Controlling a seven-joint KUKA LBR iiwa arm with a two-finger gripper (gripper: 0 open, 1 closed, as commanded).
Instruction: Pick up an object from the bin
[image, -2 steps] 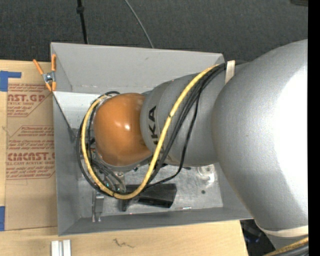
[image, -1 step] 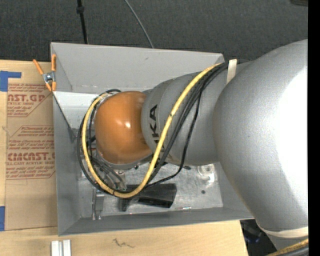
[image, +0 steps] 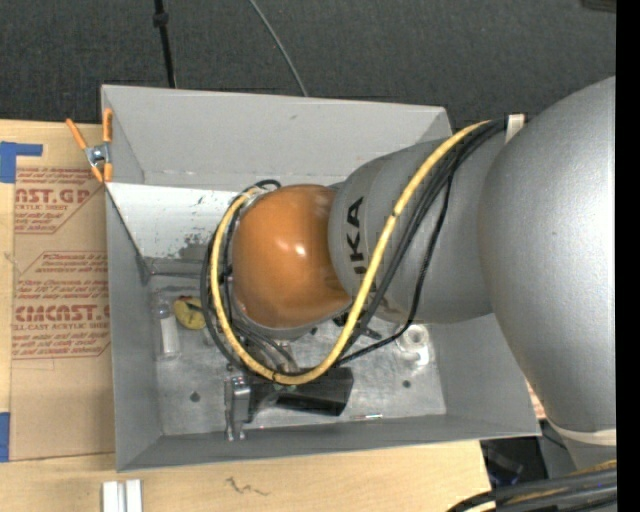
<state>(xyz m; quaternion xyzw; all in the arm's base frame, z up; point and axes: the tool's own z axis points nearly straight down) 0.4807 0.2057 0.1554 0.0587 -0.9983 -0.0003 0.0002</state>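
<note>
My gripper (image: 237, 405) reaches down to the bin floor near the front wall, left of centre, below the orange dome. A flat black oblong thing (image: 318, 393) lies on the floor just to its right, touching or nearly touching it; its upper part is hidden by cables. A small yellow thing (image: 187, 311) lies further back on the left, clear of the dome. A pale, clear little piece (image: 166, 337) rests near the left wall.
A white ring-shaped part (image: 413, 346) lies on the right side of the floor under the arm. The arm, its dome and looping cables cover the middle of the bin. The sloping bin walls stand close on the left and front.
</note>
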